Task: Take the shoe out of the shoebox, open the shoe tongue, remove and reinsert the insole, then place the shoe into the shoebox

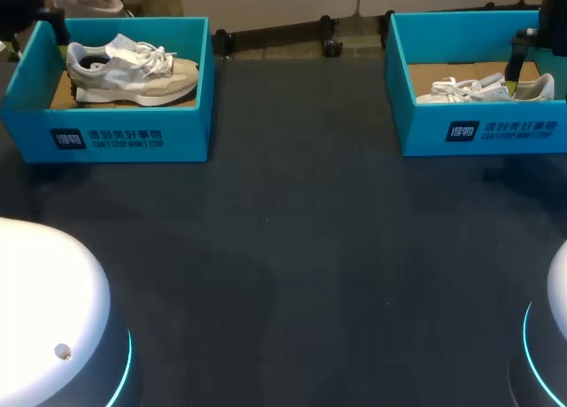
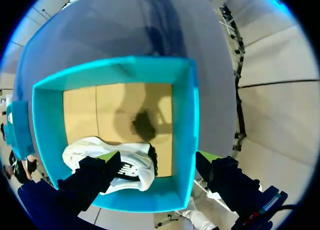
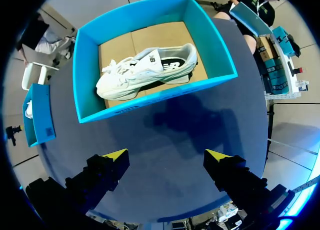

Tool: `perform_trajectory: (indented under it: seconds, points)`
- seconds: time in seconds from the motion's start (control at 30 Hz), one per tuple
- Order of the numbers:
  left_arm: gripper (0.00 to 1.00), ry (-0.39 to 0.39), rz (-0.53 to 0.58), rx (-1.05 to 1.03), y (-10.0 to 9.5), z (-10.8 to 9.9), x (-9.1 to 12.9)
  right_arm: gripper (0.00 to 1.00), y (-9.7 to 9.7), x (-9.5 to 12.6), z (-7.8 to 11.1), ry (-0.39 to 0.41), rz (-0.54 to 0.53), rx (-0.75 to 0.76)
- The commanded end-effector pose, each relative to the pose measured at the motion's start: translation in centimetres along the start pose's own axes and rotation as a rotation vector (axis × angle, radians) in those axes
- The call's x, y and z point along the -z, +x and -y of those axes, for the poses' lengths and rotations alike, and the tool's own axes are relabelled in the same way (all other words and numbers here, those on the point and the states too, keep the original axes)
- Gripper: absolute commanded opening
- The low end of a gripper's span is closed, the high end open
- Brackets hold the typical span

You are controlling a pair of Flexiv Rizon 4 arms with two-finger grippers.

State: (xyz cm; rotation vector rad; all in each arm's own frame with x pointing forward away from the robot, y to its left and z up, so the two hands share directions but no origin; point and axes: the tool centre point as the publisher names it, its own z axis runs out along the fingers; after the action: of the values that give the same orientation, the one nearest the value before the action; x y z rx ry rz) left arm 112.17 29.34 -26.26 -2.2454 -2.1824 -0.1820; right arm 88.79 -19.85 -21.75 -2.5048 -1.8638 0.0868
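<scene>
Two blue shoeboxes stand at the table's far corners. The left box (image 1: 133, 136) holds a beige and white sneaker (image 1: 133, 70). In the left wrist view my left gripper (image 2: 158, 157) hangs open above this box (image 2: 185, 120), one finger over the shoe (image 2: 132, 170), the other outside the box wall. The right box (image 1: 478, 132) holds a white sneaker (image 1: 483, 90). My right gripper (image 3: 166, 155) is open and empty, high over the dark table just short of that box (image 3: 150, 102) and its sneaker (image 3: 150, 69). Only one of its fingers (image 1: 512, 70) shows in the head view.
The dark tabletop (image 1: 301, 247) stretches between and in front of the boxes. The white rounded arm bases sit at the near left (image 1: 44, 309) and near right (image 1: 558, 309) corners. Cardboard lines both box floors (image 2: 120, 109).
</scene>
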Motion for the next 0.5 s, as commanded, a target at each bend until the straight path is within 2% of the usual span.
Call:
perform_trajectory:
  seconds: [0.03, 0.23, 0.5]
  points:
    - [1.0, 0.06, 0.004, -0.024, 0.6, -4.4, -1.5, 1.0, 0.0, 0.0, 0.1, -0.002, 0.0, -0.001]
    - [1.0, 0.042, 0.015, -0.047, 0.4, -6.1, -2.6, 1.0, 0.0, 0.0, 0.1, -0.002, 0.0, -0.001]
    - [1.0, 0.004, 0.033, -0.058, -0.4, -7.0, -3.5, 1.0, 0.0, 0.0, 0.1, -0.002, 0.0, -0.001]
